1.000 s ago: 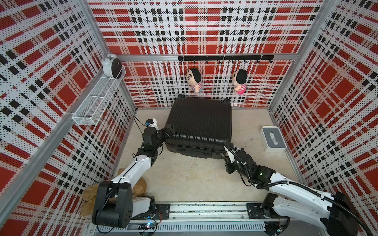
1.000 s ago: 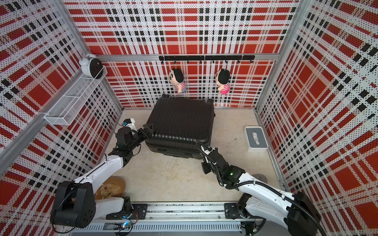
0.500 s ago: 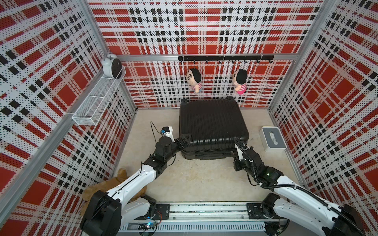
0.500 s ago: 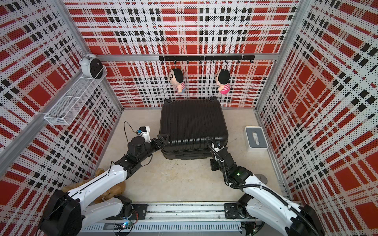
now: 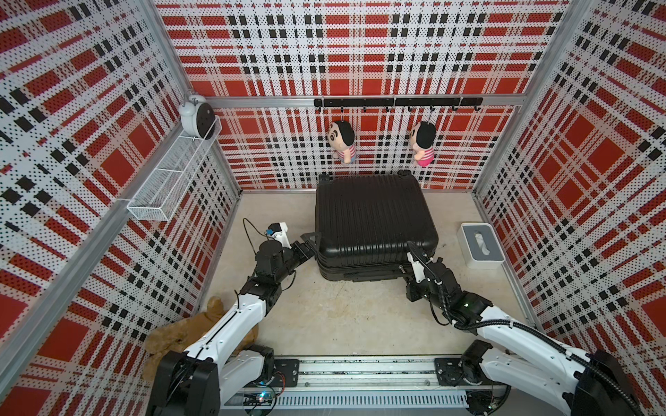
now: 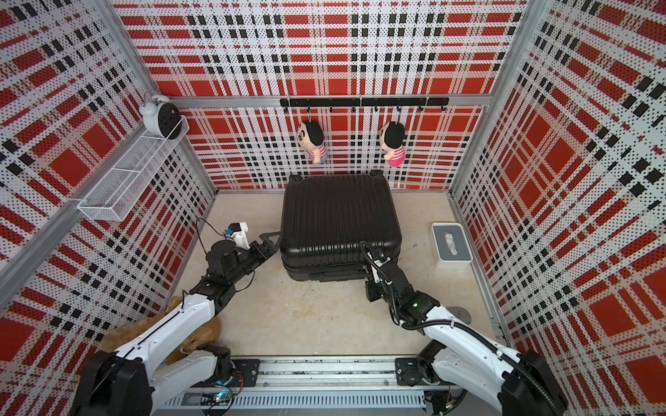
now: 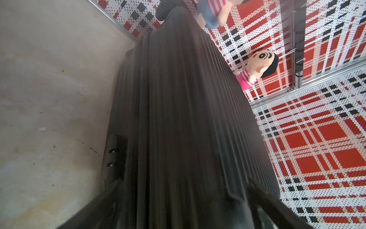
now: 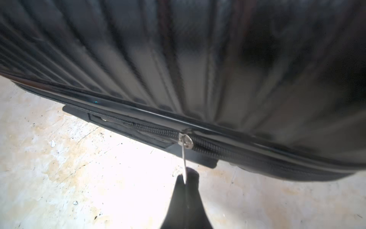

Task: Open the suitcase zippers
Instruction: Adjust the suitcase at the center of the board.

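A: Where does the suitcase (image 5: 374, 216) sit?

B: It lies flat on the mottled beige floor (image 5: 324, 309), toward the back wall and under two hanging plush dolls (image 5: 342, 140). It is a black hard shell with fine parallel ribs and rounded corners. Two small wheels (image 5: 324, 177) show at its far edge.

A: And the zipper?

B: In the right wrist view the zipper track (image 8: 247, 156) is a band of black woven teeth along the seam, under a glossy rim. A silver slider (image 8: 185, 140) sits on it. A thin, flat metal zipper pull (image 8: 184, 160) runs from the slider to the right gripper (image 8: 186, 177), whose black fingertips are pinched tight on the pull's end.

A: The other arm?

B: The left gripper (image 5: 312, 244) has its jaws spread wide at the suitcase's left side, near the front corner. The left wrist view shows the ribbed shell between its two fingers. Whether they touch it cannot be told.

A: Anything nearby?

B: A white tissue box (image 5: 481, 250) with a grey top stands apart on the right. A brown plush toy (image 5: 180, 335) lies beside the left arm's base.

A: What has changed?

B: A second ago the suitcase sat askew and nearer the left wall. Now it is square to the back wall and farther right, and both arms have swung right with it.
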{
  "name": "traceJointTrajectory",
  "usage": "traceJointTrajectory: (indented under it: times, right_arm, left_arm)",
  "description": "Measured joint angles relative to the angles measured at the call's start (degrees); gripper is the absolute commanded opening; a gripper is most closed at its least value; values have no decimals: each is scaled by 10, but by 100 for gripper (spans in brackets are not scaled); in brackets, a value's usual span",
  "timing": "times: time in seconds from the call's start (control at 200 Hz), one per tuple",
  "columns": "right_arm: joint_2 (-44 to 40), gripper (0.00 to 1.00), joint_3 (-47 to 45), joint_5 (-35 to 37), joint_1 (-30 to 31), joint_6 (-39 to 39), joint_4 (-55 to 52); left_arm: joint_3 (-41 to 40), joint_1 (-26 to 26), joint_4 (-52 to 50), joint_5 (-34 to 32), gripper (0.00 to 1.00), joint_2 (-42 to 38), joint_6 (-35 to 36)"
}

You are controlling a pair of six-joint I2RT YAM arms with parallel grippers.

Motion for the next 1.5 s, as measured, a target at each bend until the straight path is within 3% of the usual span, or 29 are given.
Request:
traceJointTrajectory:
  times: [0.456, 0.726, 1.072, 1.503]
  right_arm:
    - [40, 0, 0, -47, 0, 1, 36]
    - [47, 0, 0, -58, 22, 4, 61]
    - [94, 0, 7, -6, 58, 4, 82]
    - [166, 0, 54, -8, 103, -4, 97]
  left_arm:
    - [-25, 75, 87, 47, 81, 98, -25]
    - [-32, 31, 129, 49, 81, 134, -36]
    - [-35, 18, 169, 12, 81, 157, -48]
    - [-45, 9, 187, -6, 81, 156, -50]
